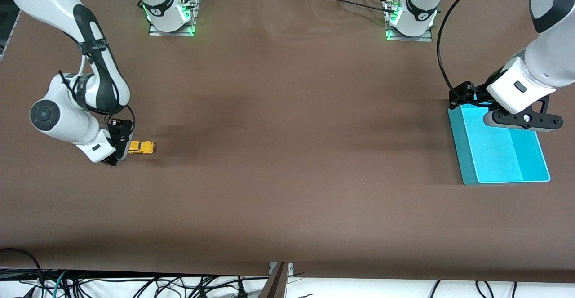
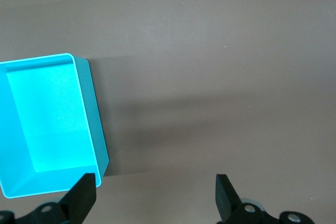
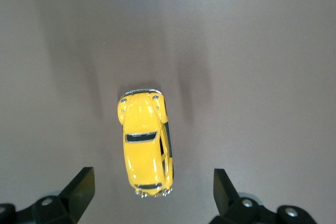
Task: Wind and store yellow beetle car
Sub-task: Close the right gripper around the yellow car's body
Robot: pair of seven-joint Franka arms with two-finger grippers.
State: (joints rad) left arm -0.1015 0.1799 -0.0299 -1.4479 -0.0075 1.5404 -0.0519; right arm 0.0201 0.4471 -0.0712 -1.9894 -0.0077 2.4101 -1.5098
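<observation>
The yellow beetle car stands on the brown table near the right arm's end. In the right wrist view the car lies just ahead of the open fingers, its rear end between them, untouched. My right gripper is open, low over the table right beside the car. The turquoise bin sits at the left arm's end and is empty; it also shows in the left wrist view. My left gripper is open and empty, hovering over the bin's edge that is farthest from the front camera.
The two arm bases stand along the table's edge farthest from the front camera. Black cables hang by the left arm. The brown table top stretches bare between car and bin.
</observation>
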